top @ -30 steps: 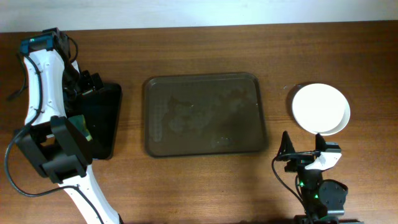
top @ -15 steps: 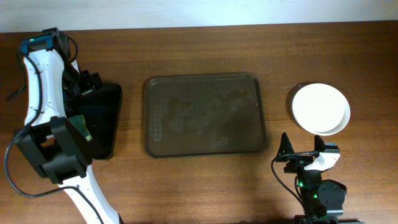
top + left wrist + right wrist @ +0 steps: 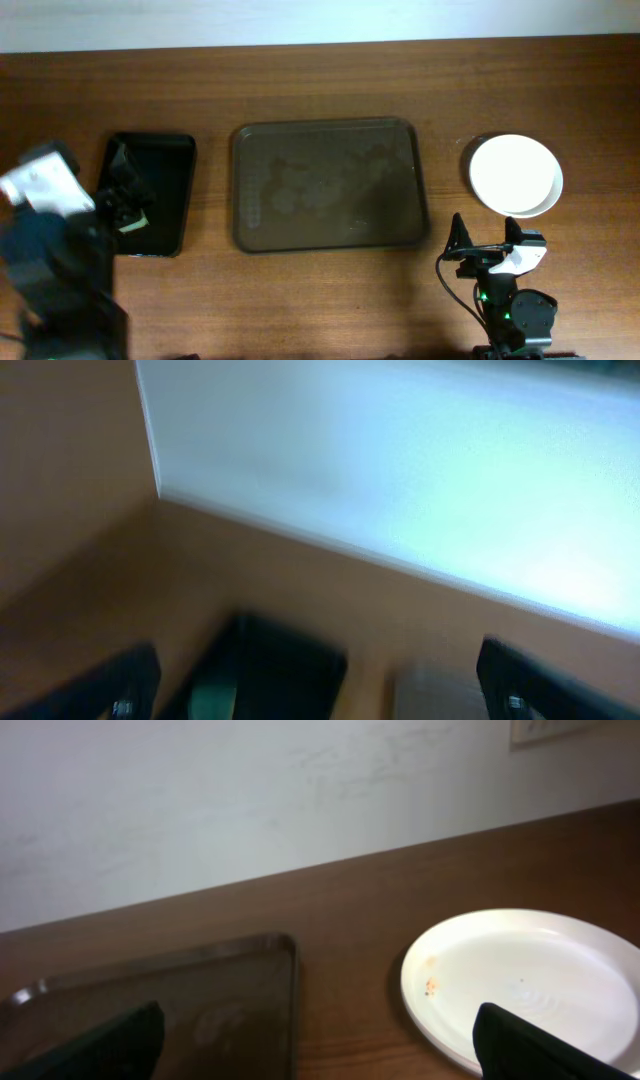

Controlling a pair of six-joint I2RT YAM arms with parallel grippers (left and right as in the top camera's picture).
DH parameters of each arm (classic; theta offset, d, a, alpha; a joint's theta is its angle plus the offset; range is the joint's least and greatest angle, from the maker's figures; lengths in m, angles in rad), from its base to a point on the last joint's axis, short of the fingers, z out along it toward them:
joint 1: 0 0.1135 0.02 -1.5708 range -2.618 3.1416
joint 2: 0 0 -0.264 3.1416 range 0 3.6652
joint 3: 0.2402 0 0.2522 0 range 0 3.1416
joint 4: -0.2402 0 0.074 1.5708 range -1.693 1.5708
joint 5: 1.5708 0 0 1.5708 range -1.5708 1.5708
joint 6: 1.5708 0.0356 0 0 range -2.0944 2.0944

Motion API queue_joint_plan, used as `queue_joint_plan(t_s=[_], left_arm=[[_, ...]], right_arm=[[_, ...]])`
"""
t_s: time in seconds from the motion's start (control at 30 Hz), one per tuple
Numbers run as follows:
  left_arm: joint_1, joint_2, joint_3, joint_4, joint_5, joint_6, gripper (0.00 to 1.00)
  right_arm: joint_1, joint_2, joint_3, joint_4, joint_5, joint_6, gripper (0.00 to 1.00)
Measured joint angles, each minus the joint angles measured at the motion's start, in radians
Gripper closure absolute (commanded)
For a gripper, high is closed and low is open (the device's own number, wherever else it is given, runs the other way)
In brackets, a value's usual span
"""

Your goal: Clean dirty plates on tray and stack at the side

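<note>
- From overhead, the brown tray (image 3: pixel 330 185) sat mid-tabletop (image 3: pixel 330 90). The white plates (image 3: pixel 516 175) lay stacked to its right, apart from it. A black tray (image 3: pixel 150 195) lay to its left.
- The left wrist view was blurred, but the left tool (image 3: pixel 320 690) showed its fingers spread wide.
- In the right wrist view, the right tool (image 3: pixel 320 1045) stood spread, pinching nothing; the top plate bore an orange speck.

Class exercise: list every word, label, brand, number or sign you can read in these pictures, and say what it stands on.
None: no readable text in any view.
The plates, the tray and the black tray carry no print.
The left wrist view is too blurred to read anything.
</note>
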Motion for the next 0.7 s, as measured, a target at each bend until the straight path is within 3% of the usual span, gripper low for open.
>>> queue_joint_plan(t_s=[0.03, 0.13, 0.23, 0.37, 0.5, 0.7], left_arm=[[-0.026, -0.167, -0.243, 0.128, -0.003, 0.025, 0.01], [-0.124, -0.468, -0.665, 0.427, -0.01, 0.17, 0.01], [-0.139, -0.641, -0.902, 0.584, -0.016, 0.22, 0.01], [-0.139, -0.756, -1.044, 0.592, -0.036, 0.239, 0.01], [-0.139, -0.771, -1.067, 0.507, -0.041, 0.261, 0.01], [-0.139, -0.771, -1.067, 0.507, -0.041, 0.262, 0.01]], right_arm=[[0.0, 0.0, 0.0, -0.001, 0.0, 0.0, 0.02], [0.0, 0.001, 0.0, -0.001, 0.0, 0.0, 0.02], [0.0, 0.002, 0.0, -0.001, 0.0, 0.0, 0.02], [0.0, 0.002, 0.0, -0.001, 0.0, 0.0, 0.02], [0.0, 0.002, 0.0, -0.001, 0.0, 0.0, 0.02], [0.0, 0.002, 0.0, -0.001, 0.0, 0.0, 0.02]])
